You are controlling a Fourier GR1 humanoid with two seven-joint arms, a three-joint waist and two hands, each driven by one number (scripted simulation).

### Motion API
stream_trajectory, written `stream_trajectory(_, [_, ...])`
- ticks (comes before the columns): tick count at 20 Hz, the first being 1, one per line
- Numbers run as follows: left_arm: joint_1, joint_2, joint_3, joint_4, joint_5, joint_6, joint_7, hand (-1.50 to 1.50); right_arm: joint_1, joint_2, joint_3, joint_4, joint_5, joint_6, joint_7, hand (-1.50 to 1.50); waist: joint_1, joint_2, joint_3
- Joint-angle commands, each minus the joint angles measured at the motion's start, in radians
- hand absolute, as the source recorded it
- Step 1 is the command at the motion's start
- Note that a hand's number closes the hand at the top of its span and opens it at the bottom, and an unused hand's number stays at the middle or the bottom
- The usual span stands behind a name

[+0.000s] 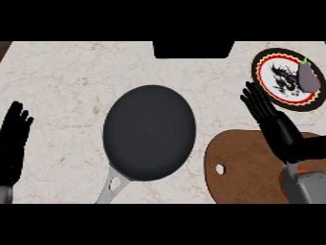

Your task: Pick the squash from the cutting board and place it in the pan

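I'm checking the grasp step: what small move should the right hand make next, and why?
Probably pull the right hand back and down over the squash, seen only as an orange sliver under its wrist on the cutting board. The hand is open, holding nothing, and nothing lies in the pan.

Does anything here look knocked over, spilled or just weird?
Nothing looks spilled or broken. The one oddity: the eggplant lies off-centre on the plate, near its right rim, away from the pan and cutting board.
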Motion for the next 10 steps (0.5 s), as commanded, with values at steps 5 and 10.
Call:
stream_trajectory(5, [-0.034,0.055,-0.137,0.081,-0.183,-0.076,-0.035,0.0,-0.025,-0.099,-0.198,-0.013,-0.146,0.023,0.098,-1.5,-0.018,-0.046,-0.002])
stream_trajectory(10, [0.045,0.075,-0.146,0.052,-0.165,-0.108,-0.035,0.0,0.169,-0.223,-0.356,0.067,-0.018,-0.214,0.207,-1.5,-0.071,-0.055,-0.004])
